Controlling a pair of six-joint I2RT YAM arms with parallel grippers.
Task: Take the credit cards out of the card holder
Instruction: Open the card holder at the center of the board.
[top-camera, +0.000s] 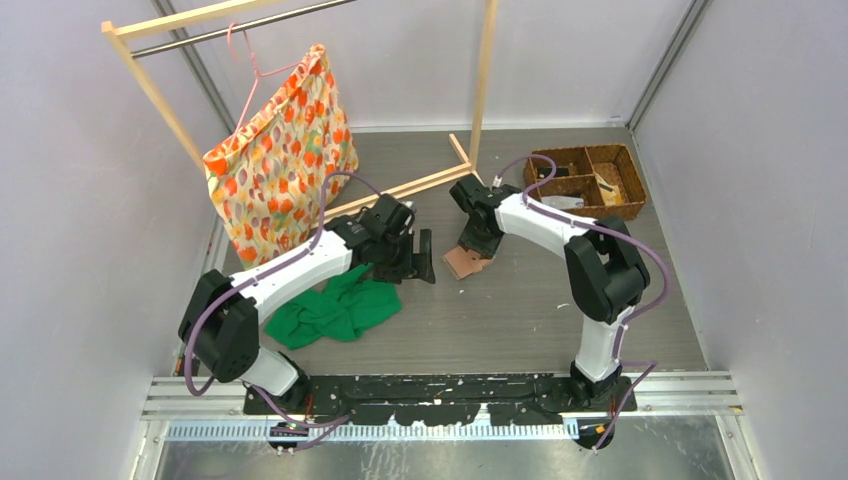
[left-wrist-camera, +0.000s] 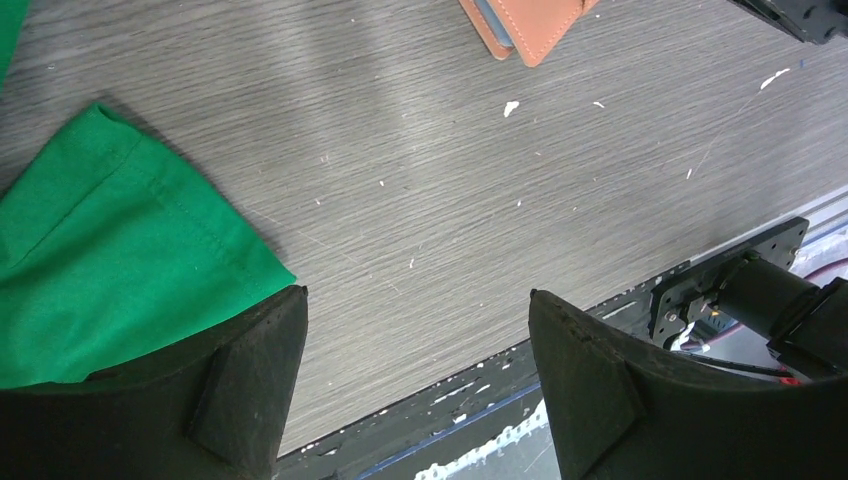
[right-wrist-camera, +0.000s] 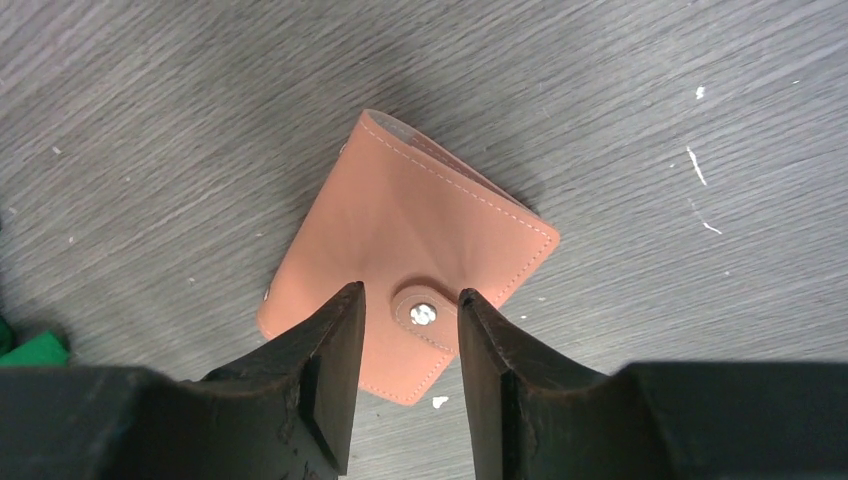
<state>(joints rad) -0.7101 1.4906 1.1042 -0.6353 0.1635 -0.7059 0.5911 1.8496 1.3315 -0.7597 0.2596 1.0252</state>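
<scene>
Card holder (right-wrist-camera: 400, 250), salmon-pink and folded shut, lies flat on the grey table (right-wrist-camera: 650, 120) directly beneath the right gripper (right-wrist-camera: 410, 300), whose partly parted jaws straddle its snap tab (right-wrist-camera: 425, 315) without clamping it. Left gripper (left-wrist-camera: 418, 295) hangs wide open and empty, green cloth (left-wrist-camera: 110, 250) under one finger.

No writing, label, brand or number is legible anywhere; the salmon-pink leather-like folding card holder (right-wrist-camera: 400, 235), seen between the jaws of the right gripper (right-wrist-camera: 408, 335), bears only plain stitching and a blank metal snap (right-wrist-camera: 423, 315)
</scene>
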